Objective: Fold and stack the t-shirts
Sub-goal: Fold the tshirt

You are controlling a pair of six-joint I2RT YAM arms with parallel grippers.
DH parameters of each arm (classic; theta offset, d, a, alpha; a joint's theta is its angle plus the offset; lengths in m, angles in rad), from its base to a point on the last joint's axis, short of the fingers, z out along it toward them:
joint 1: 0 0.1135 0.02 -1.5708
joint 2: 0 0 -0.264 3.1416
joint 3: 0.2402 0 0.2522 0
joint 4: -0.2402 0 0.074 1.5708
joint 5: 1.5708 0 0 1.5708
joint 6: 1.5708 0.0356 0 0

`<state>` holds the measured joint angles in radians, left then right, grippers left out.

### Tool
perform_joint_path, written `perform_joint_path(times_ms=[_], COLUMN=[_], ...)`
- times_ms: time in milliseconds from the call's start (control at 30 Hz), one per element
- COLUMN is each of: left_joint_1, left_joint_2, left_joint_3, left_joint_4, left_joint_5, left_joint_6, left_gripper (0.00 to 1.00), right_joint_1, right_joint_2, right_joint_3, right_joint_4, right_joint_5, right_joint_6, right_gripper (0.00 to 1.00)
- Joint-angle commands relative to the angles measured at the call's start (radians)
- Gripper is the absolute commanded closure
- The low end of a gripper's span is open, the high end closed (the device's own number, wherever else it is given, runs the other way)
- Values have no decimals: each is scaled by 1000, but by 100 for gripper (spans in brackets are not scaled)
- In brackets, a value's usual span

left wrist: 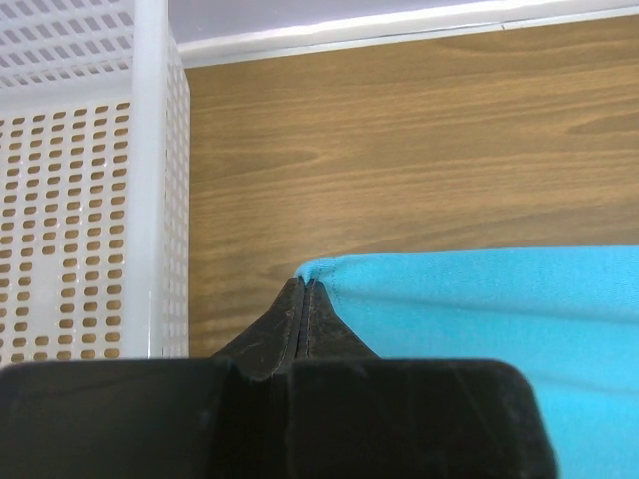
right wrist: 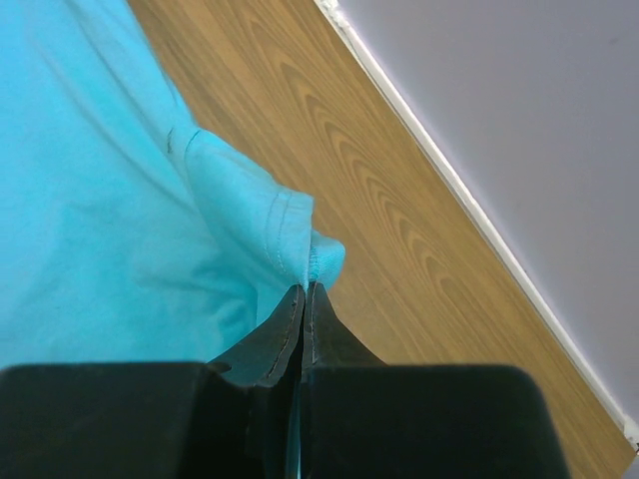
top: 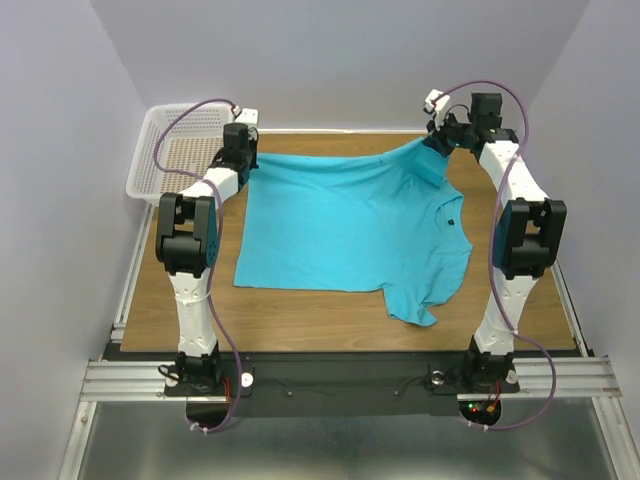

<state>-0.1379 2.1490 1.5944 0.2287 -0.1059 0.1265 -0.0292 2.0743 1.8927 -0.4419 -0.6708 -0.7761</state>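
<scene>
Both arms stretch far over the table (top: 300, 310); left gripper (top: 241, 152) pinches the t-shirt (top: 350, 220) at its far-left corner, right gripper (top: 440, 150) its far-right sleeve.

Soft, even light is falling from above on the table (top: 300, 310), keeping the overhead view bright and sharp. The shirt (top: 340, 220) is casting only a thin, faint shadow along its near edge. The walls (top: 330, 60) are taking on a lavender tint. In the wrist views the left fingers (left wrist: 280, 334) and right fingers (right wrist: 275, 344) are showing as dark, underexposed, slightly blurred masses, while the wood grain beyond is reading crisp. The basket (left wrist: 150, 200) is washing out toward white, and the pale strip (left wrist: 399, 25) at the table's far edge is glaring.
</scene>
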Motion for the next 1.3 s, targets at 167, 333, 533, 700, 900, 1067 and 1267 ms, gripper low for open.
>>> perform_joint_path(times_ms=[167, 333, 533, 700, 900, 1067, 1267], left_joint_1=[3, 3, 3, 3, 1, 0, -11], left_joint_2=[-141, -159, -163, -143, -133, -107, -94], left_joint_3=[-76, -112, -140, -139, -137, -102, -85], left_joint_4=[124, 149, 152, 135, 132, 103, 92], left_joint_5=[8, 15, 23, 20, 17, -1, -28], left_joint_6=[53, 74, 97, 96, 90, 87, 85], left_gripper=[100, 100, 100, 100, 100, 100, 100], right_joint_1=[3, 3, 3, 3, 3, 3, 3], right_joint_2=[-100, -103, -120, -128, -140, -169, -195], right_joint_3=[-93, -118, -133, -130, -126, -178, -230], right_joint_4=[35, 35, 37, 39, 39, 39, 39], right_joint_5=[-35, -21, -15, -16, -33, -67, -85], right_joint_6=[-55, -55, -54, -43, -29, -49, -69], right_gripper=[100, 99, 99, 99, 99, 99, 99])
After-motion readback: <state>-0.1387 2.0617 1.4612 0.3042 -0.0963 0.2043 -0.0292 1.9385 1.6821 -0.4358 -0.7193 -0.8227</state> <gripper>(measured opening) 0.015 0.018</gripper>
